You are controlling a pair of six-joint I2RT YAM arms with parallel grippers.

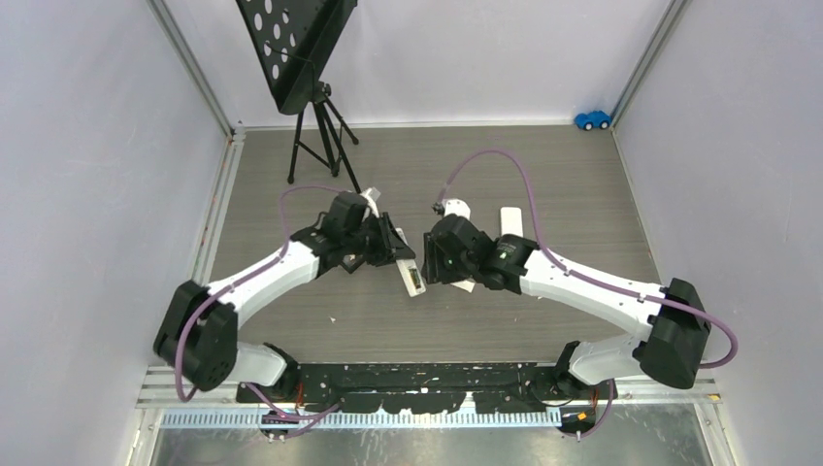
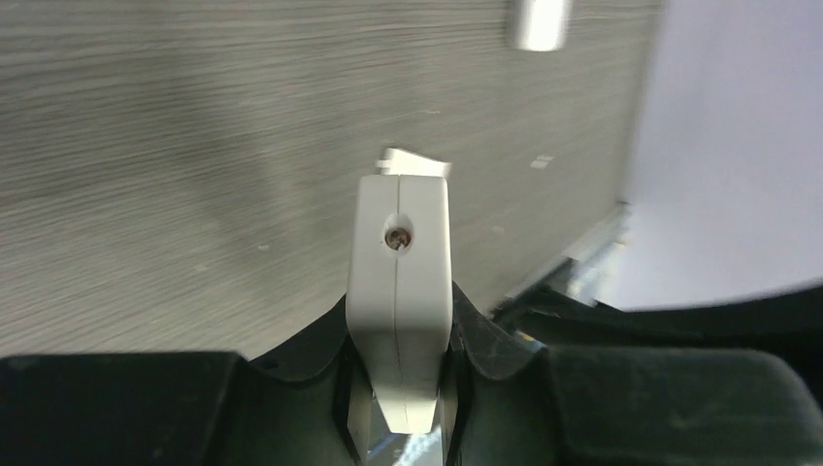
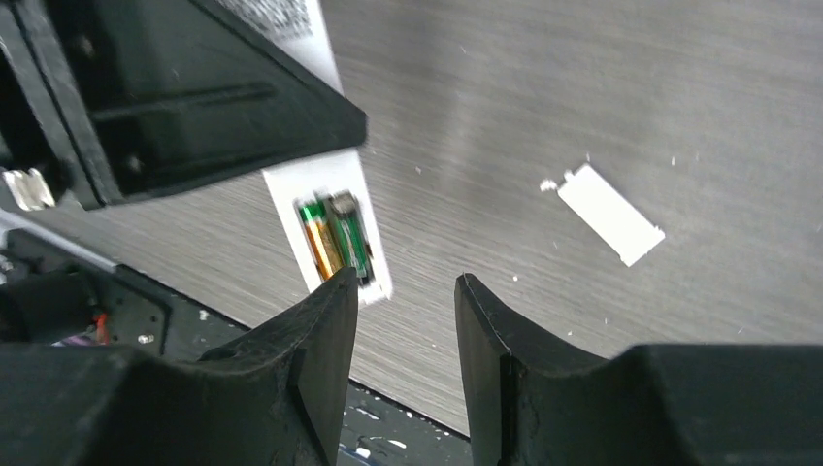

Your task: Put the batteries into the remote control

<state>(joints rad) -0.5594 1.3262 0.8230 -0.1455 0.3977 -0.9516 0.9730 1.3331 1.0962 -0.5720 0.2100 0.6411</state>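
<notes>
The left hand [image 2: 400, 320] is clamped on the remote control [image 2: 401, 252], gripping its narrow white body from both sides and holding it up off the counter [image 3: 582, 78] with its free end pointing away from the wrist. From the right wrist view the remote's back faces the camera. Its compartment is open near the end, and the batteries [image 3: 335, 238] lie inside it side by side, two cells as far as can be made out, wrapped in green and orange. The right hand [image 3: 403, 291] hangs just beside that end of the remote with its fingers apart and nothing between them; it touches neither the remote nor the cells. A flat white oblong, most likely the battery cover [image 3: 611, 214], lies on the counter well apart from the remote, off to the side of the right hand. Judging from this, the loading itself looks mostly or wholly done. Both cells appear to sit in their slots, though the view is too small to tell whether they are pressed fully home. The compartment is uncovered, so what is probably left is a check of the seating and, if the task calls for it, fetching the cover and fitting it over the cells.
</notes>
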